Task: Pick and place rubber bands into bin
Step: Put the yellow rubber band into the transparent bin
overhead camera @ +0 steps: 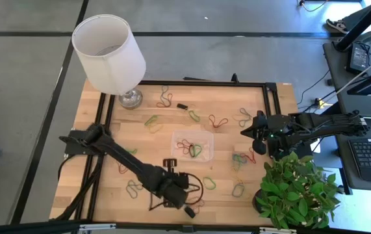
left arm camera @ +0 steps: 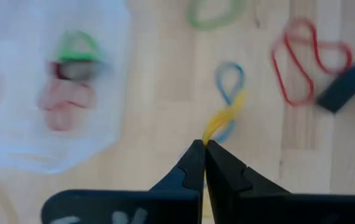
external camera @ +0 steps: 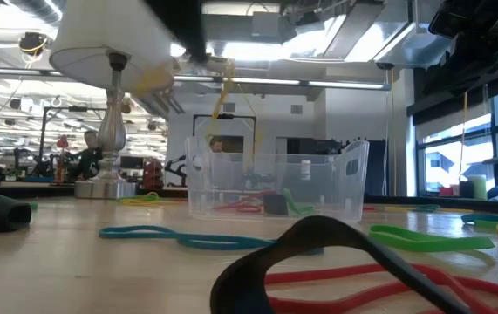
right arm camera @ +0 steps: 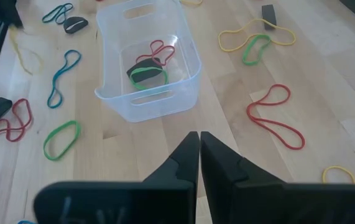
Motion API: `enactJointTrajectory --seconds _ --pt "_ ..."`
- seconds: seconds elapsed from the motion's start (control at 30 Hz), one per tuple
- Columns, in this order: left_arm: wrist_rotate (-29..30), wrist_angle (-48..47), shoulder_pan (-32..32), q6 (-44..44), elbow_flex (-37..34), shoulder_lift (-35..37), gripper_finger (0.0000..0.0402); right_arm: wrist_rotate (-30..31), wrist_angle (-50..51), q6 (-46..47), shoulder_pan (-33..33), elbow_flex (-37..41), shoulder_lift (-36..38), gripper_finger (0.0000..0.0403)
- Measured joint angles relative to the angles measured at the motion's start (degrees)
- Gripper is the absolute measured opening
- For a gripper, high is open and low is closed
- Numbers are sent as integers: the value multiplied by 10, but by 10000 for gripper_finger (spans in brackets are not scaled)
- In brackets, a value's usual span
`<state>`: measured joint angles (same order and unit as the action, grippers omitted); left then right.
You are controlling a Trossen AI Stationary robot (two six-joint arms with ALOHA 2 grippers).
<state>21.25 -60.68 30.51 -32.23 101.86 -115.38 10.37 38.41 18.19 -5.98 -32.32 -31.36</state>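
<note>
On my left wrist feed I see the left end effector (left arm camera: 204, 148) pinched shut on a thin yellow rubber band (left arm camera: 222, 118), which stretches out from the fingertips in a twisted, limp strand above the pale wooden table (left arm camera: 158, 81). Just past it lies a blue band (left arm camera: 229, 79) folded into a figure-eight, and farther off a red band (left arm camera: 301, 62) doubled into two loops beside a small dark block (left arm camera: 346, 86). The bin (overhead camera: 193, 147) — a shallow clear plastic tub with rounded corners and cut-out handles — sits near the middle of the table, holding a few red, green and black bands (right arm camera: 148, 67). In the high view the left arm reaches low across the near edge, its end effector close to the front of the table and apart from the bin. The right end effector (right arm camera: 199, 140) has its dark fingers pressed together with nothing between them, hovering well above the table to the right of the bin. More floppy loops lie scattered flat on the wood grain — a long red band (right arm camera: 275, 117), a green band (right arm camera: 61, 138), a yellow band (right arm camera: 255, 34). A white cylindrical lampshade (overhead camera: 109, 52) on a shiny metal base stands at the far left corner, and a leafy green plant (overhead camera: 295, 188) at the near right.
</note>
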Motion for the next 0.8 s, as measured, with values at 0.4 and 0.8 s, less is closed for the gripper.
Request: enactJointTrajectory --seconds 0.4,0.8 --pt "41 -5 -158 254 1 81 2 7 -12 22 0 0 0 20" --pt "-96 34 -291 388 -4 -24 2 7 -13 73 0 0 0 20"
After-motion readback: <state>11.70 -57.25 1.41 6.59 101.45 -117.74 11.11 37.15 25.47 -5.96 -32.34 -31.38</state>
